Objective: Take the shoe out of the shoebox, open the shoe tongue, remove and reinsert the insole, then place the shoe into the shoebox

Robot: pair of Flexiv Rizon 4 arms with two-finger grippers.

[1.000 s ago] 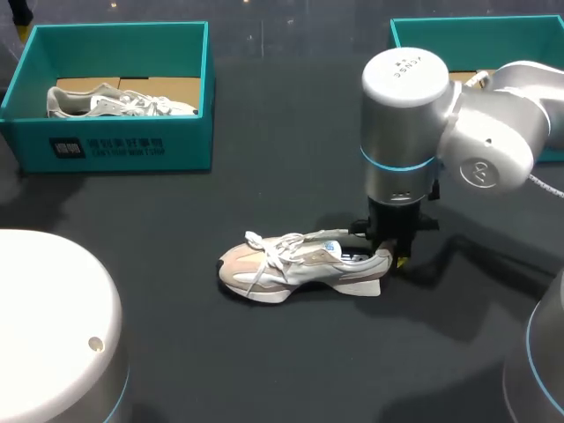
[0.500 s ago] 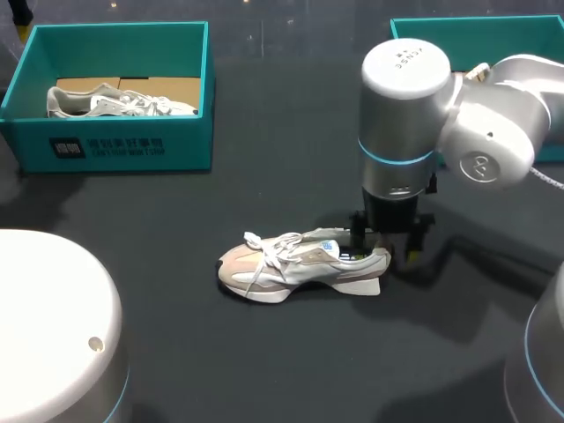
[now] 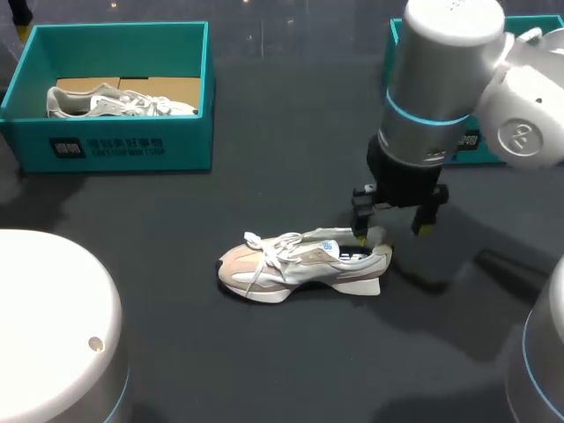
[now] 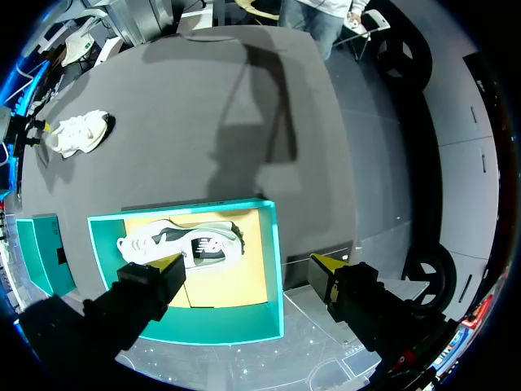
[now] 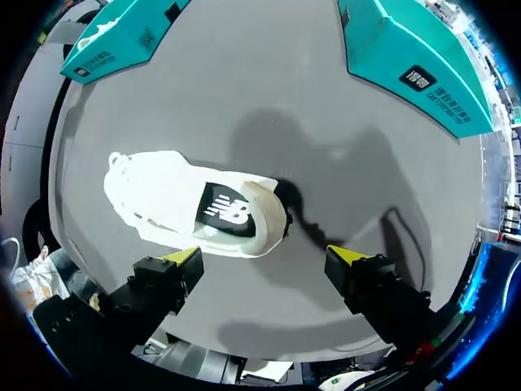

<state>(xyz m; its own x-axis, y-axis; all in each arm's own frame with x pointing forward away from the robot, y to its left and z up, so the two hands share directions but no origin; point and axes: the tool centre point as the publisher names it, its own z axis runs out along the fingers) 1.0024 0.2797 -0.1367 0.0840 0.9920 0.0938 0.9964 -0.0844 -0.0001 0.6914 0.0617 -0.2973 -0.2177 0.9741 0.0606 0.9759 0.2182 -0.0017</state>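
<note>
The shoe (image 3: pixel 304 263) stands on its sole on the dark bench (image 3: pixel 264 352), out of any box, and it looks light and soft. The mesh-and-suede upper would cave under a hard squeeze, and the loose laces (image 3: pixel 264 256) could snag. The firm places to take hold are probably the heel counter and the thick sole edge. The tongue (image 3: pixel 328 245) is thin and floppy, so a pinch at its free end should lift it. In the right wrist view the dark insole (image 5: pixel 226 210) shows through the shoe's opening. It is likely a flexible sheet, best caught at its heel end. The right fingers (image 3: pixel 360 220) hang just over the shoe's heel, spread apart and holding nothing. Well beyond the shoe's toe sits a teal shoebox (image 3: pixel 115 145) holding a second shoe (image 3: pixel 119 101) on a brown liner. The left fingers (image 4: pixel 151 281) hover above that box, also apart and empty. Past the shoe's heel, behind the right arm, a second teal box (image 3: pixel 529 35) shows only its rim and parts of its walls, so I cannot tell what is in it.
</note>
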